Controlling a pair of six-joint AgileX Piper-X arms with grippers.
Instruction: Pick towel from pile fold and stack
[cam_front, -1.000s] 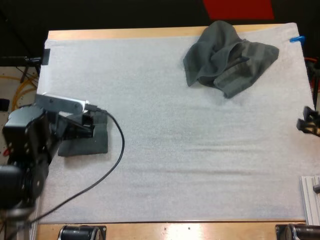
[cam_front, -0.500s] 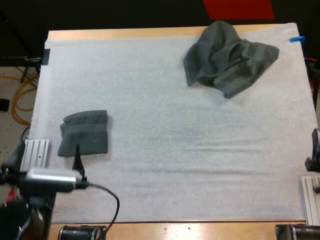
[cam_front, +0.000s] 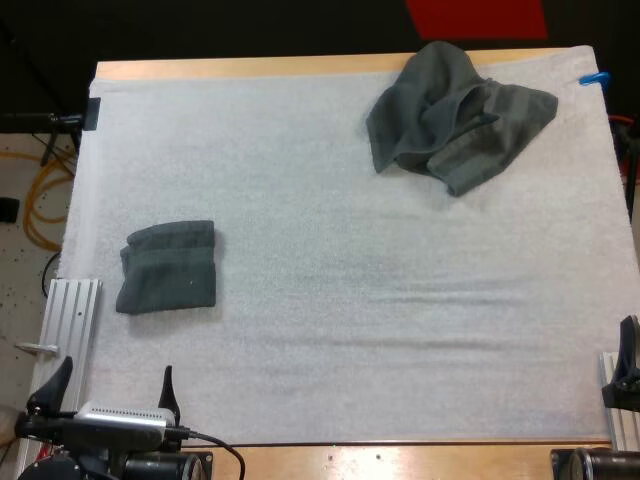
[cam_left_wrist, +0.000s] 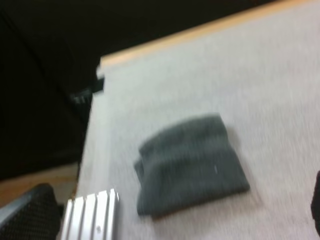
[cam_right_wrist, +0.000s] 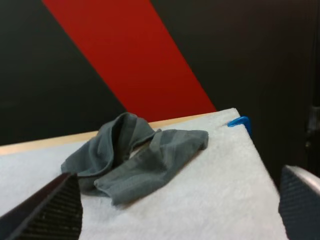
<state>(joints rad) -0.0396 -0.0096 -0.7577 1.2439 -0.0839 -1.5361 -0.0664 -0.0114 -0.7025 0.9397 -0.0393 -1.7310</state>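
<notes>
A folded dark grey-green towel (cam_front: 167, 266) lies flat on the left side of the white mat (cam_front: 330, 300); in the left wrist view this folded towel (cam_left_wrist: 192, 165) sits ahead of my open fingers. A crumpled towel (cam_front: 455, 115) is heaped at the mat's far right, and in the right wrist view the crumpled towel (cam_right_wrist: 135, 157) lies well beyond my fingers. My left gripper (cam_front: 110, 390) hangs open over the near left corner, apart from the folded towel. At the mat's near right edge my right gripper (cam_front: 628, 362) stands open (cam_right_wrist: 172, 210) and holds nothing.
A ribbed aluminium rail (cam_front: 70, 315) lies along the mat's left edge, close to the folded towel (cam_left_wrist: 92, 217). Another rail (cam_front: 620, 400) sits at the near right. The wooden table edge (cam_front: 400, 460) runs along the front.
My left arm has pulled back from the folded towel to the near left corner, leaving the towel lying free. The right gripper has slid toward the near edge.
</notes>
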